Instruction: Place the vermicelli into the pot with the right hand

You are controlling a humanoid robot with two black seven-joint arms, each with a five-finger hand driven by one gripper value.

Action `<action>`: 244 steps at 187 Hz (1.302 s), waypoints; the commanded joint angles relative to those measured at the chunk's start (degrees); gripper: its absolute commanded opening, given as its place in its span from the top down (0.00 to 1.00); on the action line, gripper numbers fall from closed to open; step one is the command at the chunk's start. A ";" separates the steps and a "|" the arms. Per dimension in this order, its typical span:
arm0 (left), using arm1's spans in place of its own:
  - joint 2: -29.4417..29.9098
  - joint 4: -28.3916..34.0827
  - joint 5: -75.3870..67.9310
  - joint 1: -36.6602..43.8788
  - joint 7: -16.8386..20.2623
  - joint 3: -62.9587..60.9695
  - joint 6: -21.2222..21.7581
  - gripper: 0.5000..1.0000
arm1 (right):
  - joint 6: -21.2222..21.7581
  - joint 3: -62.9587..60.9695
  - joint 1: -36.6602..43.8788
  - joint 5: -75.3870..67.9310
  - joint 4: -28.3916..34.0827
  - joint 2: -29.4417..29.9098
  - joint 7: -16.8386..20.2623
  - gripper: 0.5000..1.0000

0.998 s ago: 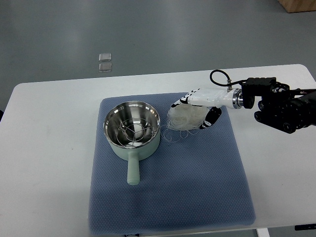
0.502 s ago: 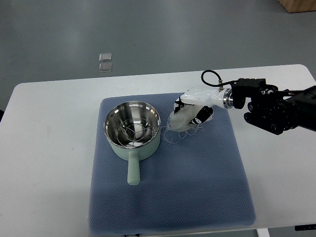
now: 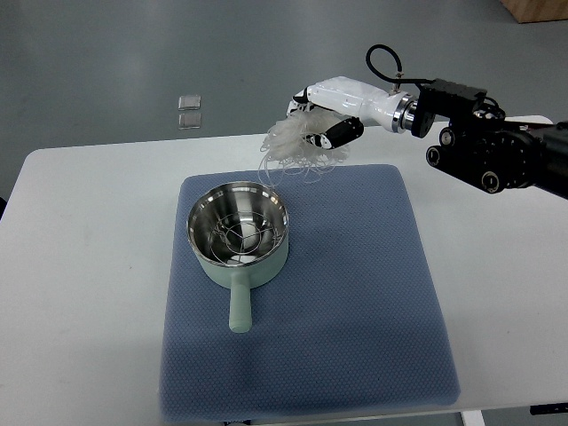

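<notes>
A pale green pot (image 3: 237,238) with a steel inside and a wire rack stands on the left part of the blue mat (image 3: 355,302), its handle pointing toward the near edge. My right hand (image 3: 321,115), white with black pads, comes in from the right and is shut on a bundle of white vermicelli (image 3: 291,143). The bundle hangs in the air above the mat's far edge, up and to the right of the pot, with loose strands trailing down. The left arm does not show.
The mat lies on a white table (image 3: 80,266). Two small clear squares (image 3: 188,112) lie on the grey floor beyond the table. A brown box corner (image 3: 537,9) shows at the top right.
The right hand closed on the vermicelli on the mat, then lifted it up and toward the far left. The bundle now hangs off the mat.
</notes>
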State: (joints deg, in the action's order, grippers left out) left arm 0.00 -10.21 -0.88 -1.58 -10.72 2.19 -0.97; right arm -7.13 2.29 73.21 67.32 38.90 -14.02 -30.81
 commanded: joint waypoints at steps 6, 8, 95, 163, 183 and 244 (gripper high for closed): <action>0.00 0.02 0.00 0.00 0.00 0.09 0.00 0.00 | 2.73 -4.49 2.20 0.00 4.96 -0.48 -0.04 1.00; 0.00 0.02 0.00 0.00 0.00 0.00 0.00 0.00 | 2.82 -4.75 2.38 0.00 5.40 -0.48 -0.04 1.00; 0.00 0.02 0.00 0.00 0.00 0.18 0.00 0.00 | 4.58 -2.56 -0.26 0.88 12.34 3.12 -2.06 0.62; 0.00 0.02 0.00 0.00 0.00 0.09 0.00 0.00 | 4.05 -3.44 -2.54 0.27 12.17 0.93 -2.94 0.19; 0.00 0.02 0.00 0.00 0.00 0.09 0.00 0.00 | 1.85 -6.34 -3.77 -0.26 11.64 -0.13 -2.42 0.19; 0.00 0.02 0.00 0.00 0.00 0.09 0.00 0.00 | -3.06 -30.32 -21.26 -17.13 5.05 1.10 4.61 0.20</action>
State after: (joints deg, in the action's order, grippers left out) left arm 0.00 -10.19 -0.88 -1.58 -10.72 2.28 -0.97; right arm -7.38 -20.04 58.04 58.03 46.44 -13.52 -29.61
